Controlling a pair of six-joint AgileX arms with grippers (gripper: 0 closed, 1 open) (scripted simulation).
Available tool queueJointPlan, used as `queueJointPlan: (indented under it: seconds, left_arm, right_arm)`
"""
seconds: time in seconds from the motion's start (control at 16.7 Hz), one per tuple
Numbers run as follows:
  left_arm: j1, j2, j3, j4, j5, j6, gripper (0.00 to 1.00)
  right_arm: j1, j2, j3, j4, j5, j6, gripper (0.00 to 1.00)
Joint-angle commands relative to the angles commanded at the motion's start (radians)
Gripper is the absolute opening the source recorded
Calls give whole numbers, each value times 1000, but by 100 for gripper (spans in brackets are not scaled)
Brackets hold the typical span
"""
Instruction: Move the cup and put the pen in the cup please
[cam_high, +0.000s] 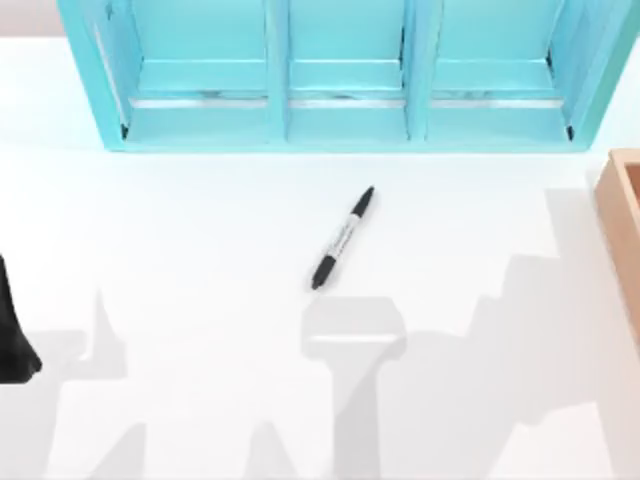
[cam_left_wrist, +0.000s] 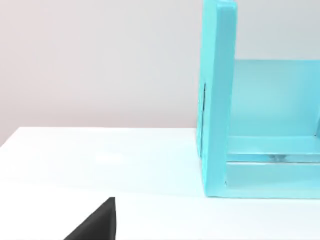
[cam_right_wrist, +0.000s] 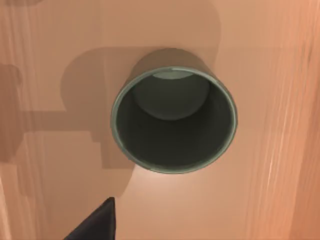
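A: Starting at the counter's left, what is there?

B: The left arm (cam_high: 15, 335) sits parked at the left edge of the white counter (cam_high: 180, 250), a dark shape low against it. Whether the left hand (cam_left_wrist: 95, 222) is released or clenched, I cannot tell; a single black tip of it shows in its wrist view, facing the end wall of the turquoise shelf unit (cam_high: 340, 75).

A: And that shelf?

B: It runs along the far side of the counter, with three open compartments.

A: The pen?

B: The pen (cam_high: 343, 238) lies flat on the counter near the middle, in front of the shelf, slanting, with one black end toward the shelf and the other toward the near side.

A: Further right?

B: A wooden box (cam_high: 625, 225) sits at the right edge. In the right wrist view the cup (cam_right_wrist: 173, 120) stands upright on a wooden surface (cam_right_wrist: 60, 190), its dark inside open to the camera above. A black tip of the right hand (cam_right_wrist: 95, 222) shows there, well clear of the cup; released or clenched, I cannot tell.
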Motion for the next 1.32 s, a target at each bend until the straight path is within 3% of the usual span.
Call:
queueJointPlan:
  seconds: [0.24, 0.66, 0.96, 1.32]
  left_arm:
    - [0, 0, 0, 0, 0, 0, 100]
    - [0, 0, 0, 0, 0, 0, 100]
    - [0, 0, 0, 0, 0, 0, 100]
    - [0, 0, 0, 0, 0, 0, 100]
  right_arm:
    - [4, 6, -40, 42, 0, 4, 100]
    - [5, 74, -272, 353, 0, 6, 100]
    - [4, 84, -299, 382, 0, 5, 100]
    - [4, 84, -299, 382, 0, 5, 55]
